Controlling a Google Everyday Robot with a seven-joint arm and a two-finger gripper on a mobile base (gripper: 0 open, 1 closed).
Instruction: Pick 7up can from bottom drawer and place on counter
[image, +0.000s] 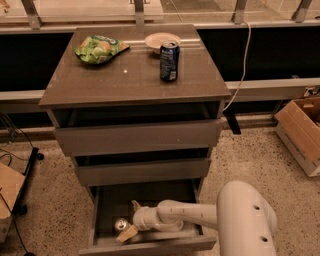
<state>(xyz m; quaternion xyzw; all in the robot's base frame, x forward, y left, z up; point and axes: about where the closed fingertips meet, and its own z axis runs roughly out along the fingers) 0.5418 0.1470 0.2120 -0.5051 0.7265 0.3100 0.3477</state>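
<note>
The bottom drawer (150, 245) is pulled out below the two upper drawers. Inside it at the left, the 7up can (120, 224) stands with its shiny silver top showing. My white arm reaches down into the drawer from the right. The gripper (129, 220) is at the can, with one tan finger (127, 233) in front of it and another behind it. The counter (100, 82) is the glossy grey-brown cabinet top above.
On the counter stand a dark blue can (169, 61), a green chip bag (98, 48) and a pale bowl (161, 40). A cardboard box (302, 132) sits on the floor at the right. A white cable (245, 55) hangs at the cabinet's right.
</note>
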